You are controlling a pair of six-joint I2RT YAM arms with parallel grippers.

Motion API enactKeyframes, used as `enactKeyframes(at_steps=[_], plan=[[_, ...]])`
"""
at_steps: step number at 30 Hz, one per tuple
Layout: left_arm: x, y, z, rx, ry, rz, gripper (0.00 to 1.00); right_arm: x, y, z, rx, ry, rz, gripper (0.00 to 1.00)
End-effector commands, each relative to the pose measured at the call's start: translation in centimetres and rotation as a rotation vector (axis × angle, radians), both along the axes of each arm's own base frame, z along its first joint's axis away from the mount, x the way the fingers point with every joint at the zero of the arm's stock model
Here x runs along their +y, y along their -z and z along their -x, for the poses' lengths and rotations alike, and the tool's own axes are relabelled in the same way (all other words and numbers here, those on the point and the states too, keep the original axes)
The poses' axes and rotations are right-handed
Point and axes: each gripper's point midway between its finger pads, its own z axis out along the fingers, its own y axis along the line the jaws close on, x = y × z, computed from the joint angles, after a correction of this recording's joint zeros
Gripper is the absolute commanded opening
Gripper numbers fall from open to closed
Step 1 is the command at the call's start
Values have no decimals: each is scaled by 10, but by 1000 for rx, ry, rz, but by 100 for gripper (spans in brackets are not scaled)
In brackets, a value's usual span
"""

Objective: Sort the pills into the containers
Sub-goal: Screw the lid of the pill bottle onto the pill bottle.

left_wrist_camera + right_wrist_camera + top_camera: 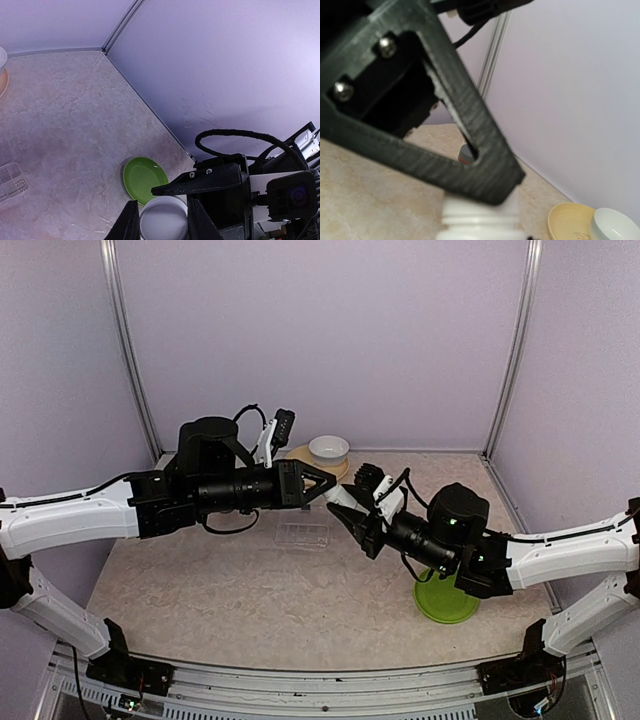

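Note:
Above the table's middle my two grippers meet around a white pill bottle (pixel 344 498). My right gripper (pixel 352 522) is shut on its body; in the right wrist view only the bottle's threaded neck (pixel 480 220) shows, with the left gripper's dark finger (pixel 470 150) across its top. My left gripper (pixel 330 484) is shut on the bottle's round white cap (pixel 164 222), a finger pressed on each side (pixel 161 210). The clear compartmented pill box (pixel 303 535) lies flat on the table below both grippers, its corner at the left wrist view's edge (pixel 11 182). No pills show.
A green round plate (pixel 445 602) (pixel 145 177) lies under the right arm near the right wall. A white bowl (pixel 328 448) (pixel 616 227) on a tan plate (pixel 302 454) (pixel 570 220) stands at the back wall. Lilac walls enclose three sides.

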Motion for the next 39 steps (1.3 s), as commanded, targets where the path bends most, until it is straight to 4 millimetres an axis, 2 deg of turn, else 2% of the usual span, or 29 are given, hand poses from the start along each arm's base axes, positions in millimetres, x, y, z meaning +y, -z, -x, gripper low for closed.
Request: enactKeyframes(at_steps=[1, 7, 10, 15, 25, 29, 30, 32, 33, 36, 39], plan=[[-7, -10, 6, -35, 65, 62, 19, 1, -14, 6, 2, -18, -54, 0], [-13, -17, 23, -78, 169, 114, 18, 1, -18, 9, 36, -41, -88, 0], [-14, -25, 34, -157, 216, 136, 18, 0, -24, 13, 91, -72, -141, 0], [-12, -32, 57, -305, 306, 160, 10, -3, -36, 24, 216, -143, -260, 0], [-6, -42, 105, -425, 547, 253, 8, -9, -57, 65, 354, -401, -399, 0], [-5, -47, 120, -450, 602, 275, 7, -10, -58, 74, 381, -456, -413, 0], [-6, -48, 118, -451, 590, 271, 9, -11, -58, 75, 383, -460, -415, 0], [-6, -47, 111, -441, 548, 253, 24, -13, -58, 75, 382, -453, -419, 0], [-6, -47, 106, -436, 518, 243, 28, -13, -57, 73, 380, -442, -416, 0], [-4, -48, 93, -418, 437, 221, 52, -15, -51, 67, 370, -394, -394, 0], [0, -48, 82, -393, 360, 201, 64, -19, -48, 62, 353, -351, -385, 0]])
